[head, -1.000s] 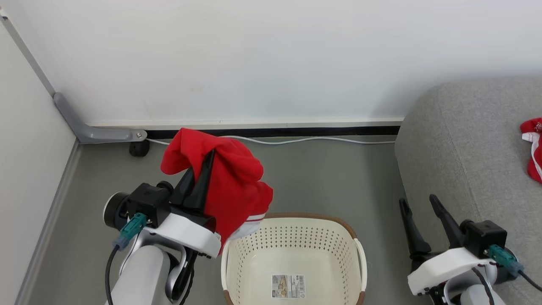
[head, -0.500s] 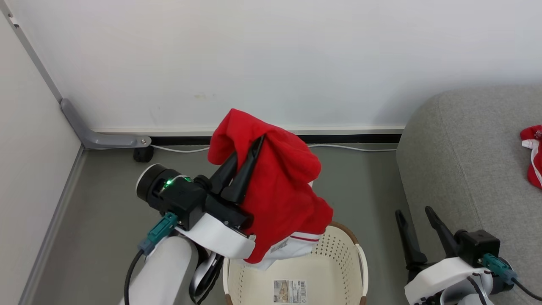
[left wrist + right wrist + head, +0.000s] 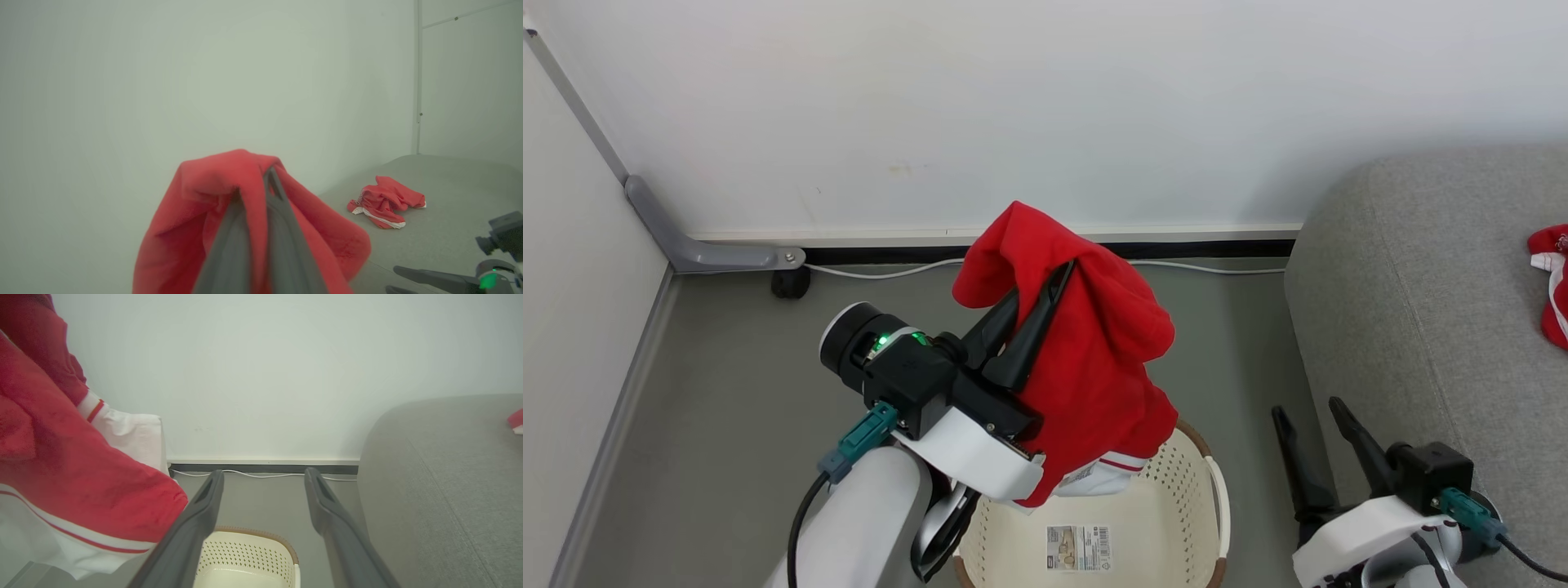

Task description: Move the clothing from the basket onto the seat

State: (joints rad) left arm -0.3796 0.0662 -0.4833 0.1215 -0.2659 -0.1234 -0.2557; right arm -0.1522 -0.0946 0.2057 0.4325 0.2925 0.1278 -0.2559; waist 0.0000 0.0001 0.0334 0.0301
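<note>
Left gripper [image 3: 1042, 282] clamped on red garment [image 3: 1094, 384], which drapes over it (above the basket [image 3: 1184, 490])

One garment [image 3: 1094, 367] hangs over the basket [image 3: 1186, 505]; right of it, the seat [image 3: 1421, 286] carries a second garment [image 3: 1550, 284].

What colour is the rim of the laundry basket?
Brown rim on the cream-white basket; clearest in the right wrist view.

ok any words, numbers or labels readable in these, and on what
Nothing reads clearly.
Label sticker on the basket floor: print and barcode, too small to read.
White hem of the lifted red garment: faint grey print, blurred.
Second red garment on the seat: no legible text.
</note>
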